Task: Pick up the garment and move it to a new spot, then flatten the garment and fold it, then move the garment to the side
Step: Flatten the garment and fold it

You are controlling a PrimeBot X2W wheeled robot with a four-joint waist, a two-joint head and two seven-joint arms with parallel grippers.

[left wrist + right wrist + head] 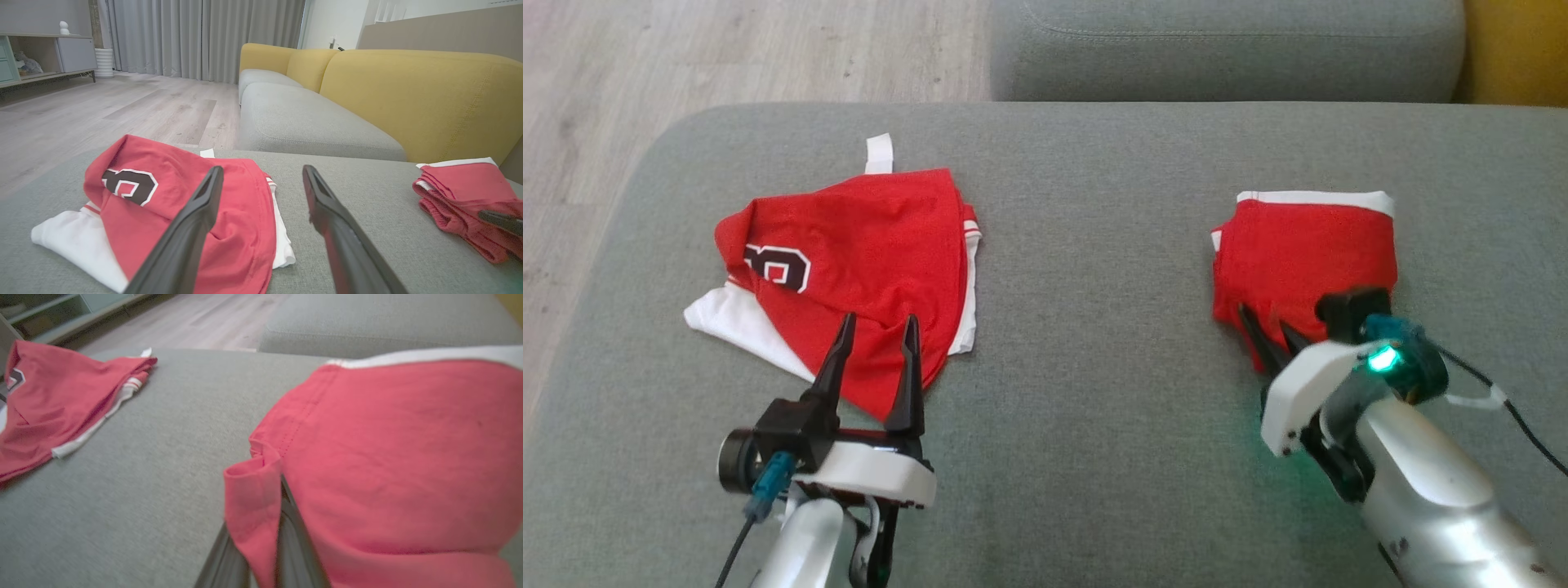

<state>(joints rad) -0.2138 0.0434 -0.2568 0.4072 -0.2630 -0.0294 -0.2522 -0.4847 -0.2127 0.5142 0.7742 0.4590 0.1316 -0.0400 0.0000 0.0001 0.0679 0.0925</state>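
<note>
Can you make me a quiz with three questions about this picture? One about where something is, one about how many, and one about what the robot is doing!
1. Where does the jersey with the number lie?
A. on the robot's left side of the cushion
B. on a chair
C. in a basket

2. How many red garments lie on the cushion?
A. one
B. two
C. four

3. What is the right end effector doing?
A. hanging wide open in the air
B. shut on the folded garment
C. holding a cup

Answers:
1 A: the head view shows it on the cushion's left side.
2 B: there are just the jersey and the folded garment.
3 B: the right wrist view shows red cloth pinched between its fingers.
</note>
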